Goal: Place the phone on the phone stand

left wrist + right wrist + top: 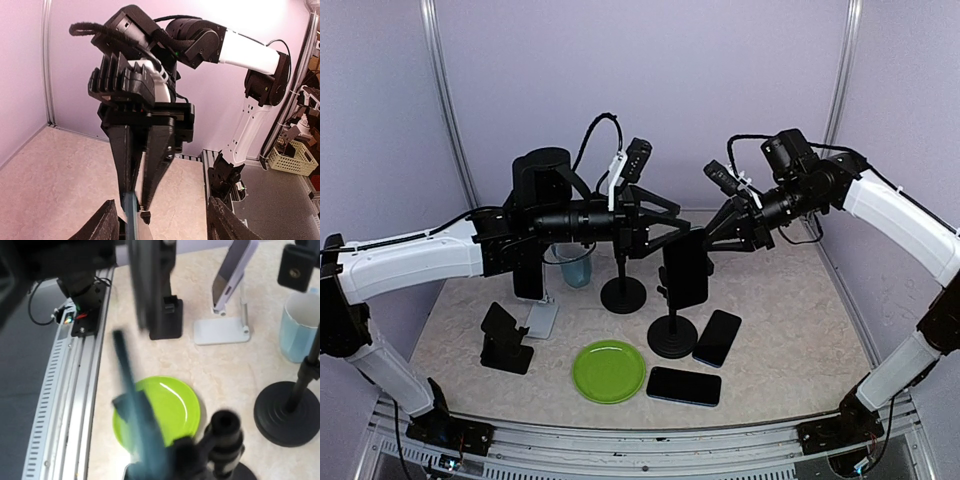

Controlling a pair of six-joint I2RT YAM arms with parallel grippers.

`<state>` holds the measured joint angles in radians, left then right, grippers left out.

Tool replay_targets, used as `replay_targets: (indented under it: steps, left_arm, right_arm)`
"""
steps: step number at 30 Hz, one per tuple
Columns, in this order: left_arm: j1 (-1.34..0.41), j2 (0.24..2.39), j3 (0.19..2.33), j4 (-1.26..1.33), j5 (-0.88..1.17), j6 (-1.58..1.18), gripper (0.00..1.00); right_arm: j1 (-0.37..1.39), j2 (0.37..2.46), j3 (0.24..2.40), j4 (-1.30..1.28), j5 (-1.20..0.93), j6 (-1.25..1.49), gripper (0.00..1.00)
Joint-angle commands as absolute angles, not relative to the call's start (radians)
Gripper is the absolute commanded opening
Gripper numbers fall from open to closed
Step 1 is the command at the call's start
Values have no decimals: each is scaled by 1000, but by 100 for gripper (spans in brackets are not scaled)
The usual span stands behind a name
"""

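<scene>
Between the right fingers (156,160): phone (131,216), pinched edge-on, pads closed flat on its two faces.
Right gripper (700,243): clamped on the phone's upper part, reaching in from the right.
Left gripper (162,225): spread wide, one finger on either side of the phone; one finger close to it, contact impossible to judge.
Below both sets of fingertips: phone upright at the phone stand (672,338); lower part between the clamp's arms, touching or not unclear.
Left wrist view alone: closed right fingers seen head-on, plus the open gap at the left ones.
Right wrist view alone: grip too blurred to read; phone a blue streak, stand clamp at its lower part, green plate (160,407) farther below.
Top view alone: flat phone (717,337) beside the stand's base, second flat phone (683,386) in front of it, cup (575,265) behind the left fingers.
</scene>
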<state>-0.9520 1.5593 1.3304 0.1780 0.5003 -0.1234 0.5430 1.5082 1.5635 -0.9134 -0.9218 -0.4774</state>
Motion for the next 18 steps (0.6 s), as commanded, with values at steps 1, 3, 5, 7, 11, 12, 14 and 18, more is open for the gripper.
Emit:
replay_targets:
  steps: [1, 3, 5, 7, 11, 12, 14, 18]
  left_arm:
    - [-959, 1476, 1274, 168, 408, -98, 60]
    - [-958, 1444, 1251, 162, 386, -97, 60]
    - [-959, 1418, 1234, 155, 366, -95, 61]
    - [-959, 1396, 1216, 148, 351, -95, 61]
    - [-959, 1359, 1187, 142, 328, -95, 61]
    - [-959, 1354, 1183, 138, 323, -95, 61]
    - [-958, 1343, 1175, 131, 316, -95, 61]
    - [-959, 1324, 1156, 125, 305, -92, 61]
  right_arm:
    - [546, 1528, 1613, -939, -994, -525, 36]
    - [550, 1532, 1618, -953, -1015, -535, 44]
    - [557, 1536, 1623, -956, -1020, -537, 46]
    - [563, 1545, 1631, -960, -1021, -539, 41]
    - [564, 1562, 1646, -975, -1031, -552, 32]
    - [566, 1568, 1651, -982, -1032, -556, 33]
    - [569, 1586, 1666, -1004, -1034, -568, 32]
    - [574, 1612, 1681, -1034, -1047, -591, 20]
